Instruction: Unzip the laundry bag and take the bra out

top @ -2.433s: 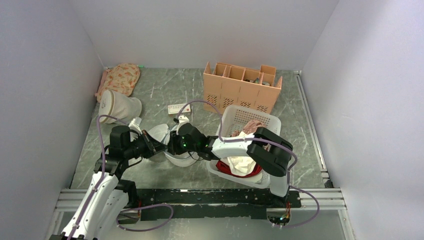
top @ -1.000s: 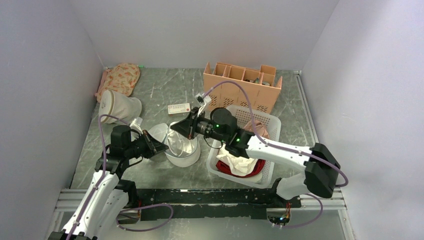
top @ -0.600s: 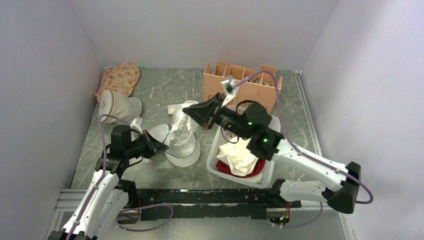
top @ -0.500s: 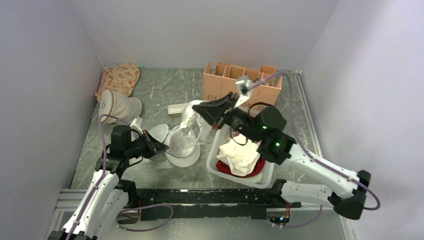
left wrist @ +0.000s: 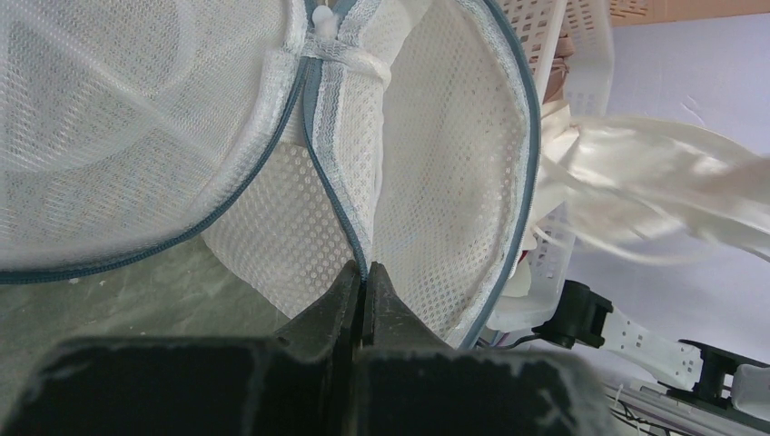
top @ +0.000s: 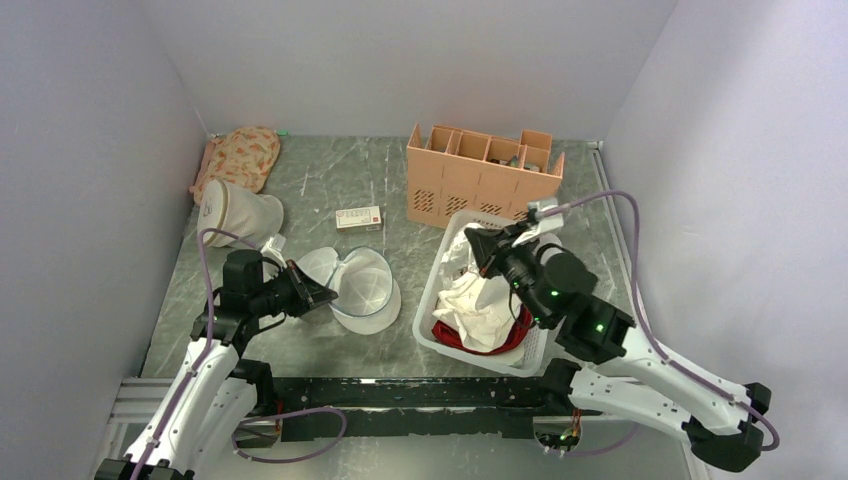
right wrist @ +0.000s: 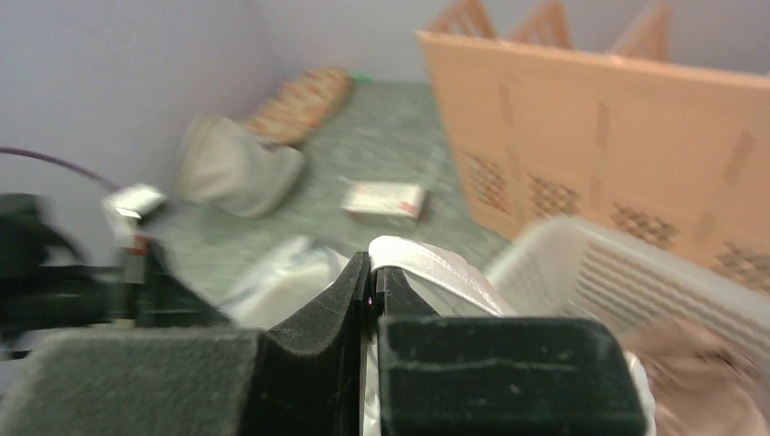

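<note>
- Top external view: the right fingers (top: pixel 472 244), pinched tight on the bra (top: pixel 470 285), have swung it out of the laundry bag (top: pixel 365 290) and over the white basket (top: pixel 470 358).
- Left fingers (top: pixel 318 293) stay clamped on the bag's unzipped rim, on the surface (top: pixel 330 180).
- The bag looks empty, so only the release seems left.

The left arm (top: pixel 205 365) reached forward and to the right, low over the table. Its pincer (top: pixel 318 293) (left wrist: pixel 363 272) was pressed closed on the rim of the laundry bag (top: pixel 362 290) (left wrist: pixel 436 163). The right arm (top: pixel 650 390) was sharply bent, elbow far out to the right, forearm angled up and leftward. Its pincer (top: pixel 472 242) (right wrist: pixel 370 271) was clamped on a white strip of the bra (top: pixel 458 262) (right wrist: pixel 431 268).
</note>
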Controlling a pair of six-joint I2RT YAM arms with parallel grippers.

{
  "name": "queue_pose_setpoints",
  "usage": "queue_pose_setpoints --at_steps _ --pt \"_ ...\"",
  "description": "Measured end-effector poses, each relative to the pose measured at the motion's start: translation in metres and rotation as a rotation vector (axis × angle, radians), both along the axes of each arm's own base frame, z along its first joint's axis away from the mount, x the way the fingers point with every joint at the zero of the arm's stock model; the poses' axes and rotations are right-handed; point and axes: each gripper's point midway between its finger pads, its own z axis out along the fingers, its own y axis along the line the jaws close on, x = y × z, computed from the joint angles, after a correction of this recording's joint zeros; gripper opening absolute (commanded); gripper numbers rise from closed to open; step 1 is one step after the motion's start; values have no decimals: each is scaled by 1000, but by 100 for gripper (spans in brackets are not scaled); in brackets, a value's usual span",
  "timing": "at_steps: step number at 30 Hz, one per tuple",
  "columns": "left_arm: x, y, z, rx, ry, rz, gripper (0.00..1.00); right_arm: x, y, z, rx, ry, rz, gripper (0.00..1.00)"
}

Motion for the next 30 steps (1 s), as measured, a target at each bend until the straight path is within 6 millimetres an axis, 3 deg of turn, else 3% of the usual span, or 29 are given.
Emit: queue_pose_setpoints --at_steps 6,9,12,15,20,26,30 --pt "3 0 -7 10 26 -5 7 27 -40 -72 -223 153 -321 0" --pt "3 0 -11 19 38 -9 7 30 -61 -89 -292 194 -450 0" --pt "4 0 -7 20 25 -11 7 29 -77 -92 -314 197 -529 0" --pt "6 0 -4 18 13 -11 7 28 -82 -95 -293 194 -555 0" --pt "10 -1 -7 15 24 -9 7 25 -86 -128 -347 227 -540 0" --pt "20 -5 -5 -9 14 -11 7 27 -83 -123 -349 222 -518 0" --pt "24 -9 -6 -33 33 -16 7 28 -85 -100 -304 187 -517 1"
